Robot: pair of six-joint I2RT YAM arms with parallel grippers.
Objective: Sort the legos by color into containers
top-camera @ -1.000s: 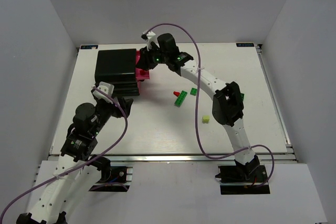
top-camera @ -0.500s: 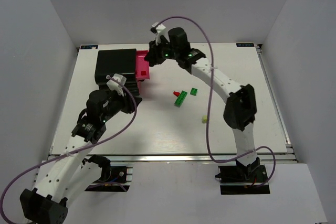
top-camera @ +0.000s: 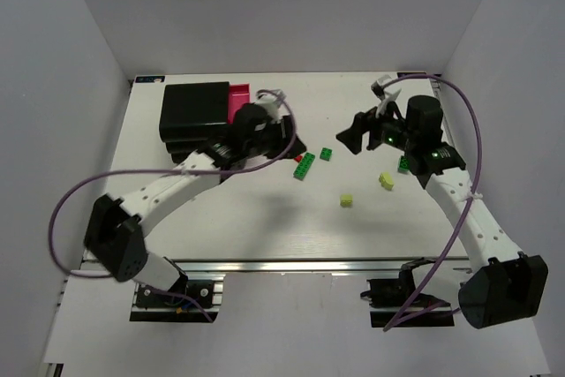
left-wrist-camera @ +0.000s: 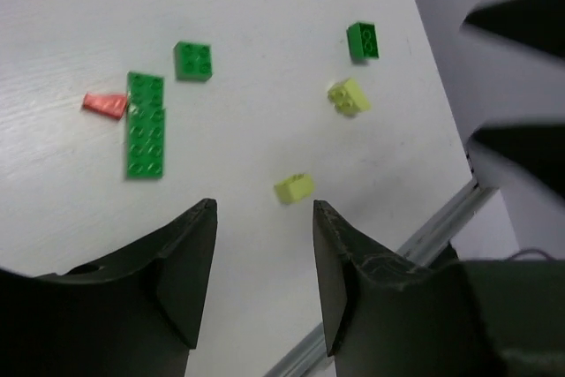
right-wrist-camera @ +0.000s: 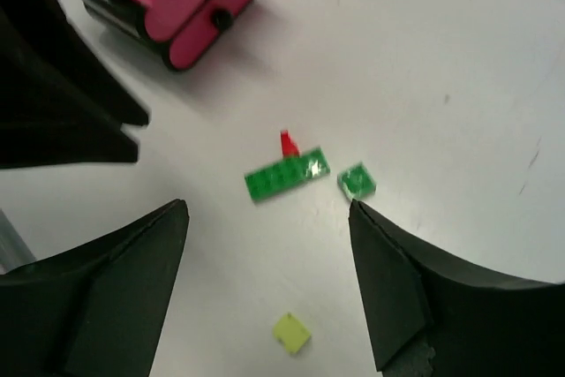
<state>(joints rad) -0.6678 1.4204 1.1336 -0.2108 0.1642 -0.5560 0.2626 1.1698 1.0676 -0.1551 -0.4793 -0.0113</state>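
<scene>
The right gripper [top-camera: 346, 137] has left the pink drawers [top-camera: 238, 101] at upper left for centre right, and the left gripper [top-camera: 290, 140] now hangs by the legos [top-camera: 305, 166] loose mid-frame, both claws spread and empty, so another pick looks due.

Left tool [left-wrist-camera: 262, 209] beside green strip [left-wrist-camera: 146, 134], cabinet [top-camera: 192, 105] blocking far-left corner, open table [top-camera: 265, 218] along near edge

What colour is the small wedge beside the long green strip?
The wedge is red, clearest in the left wrist view.
</scene>
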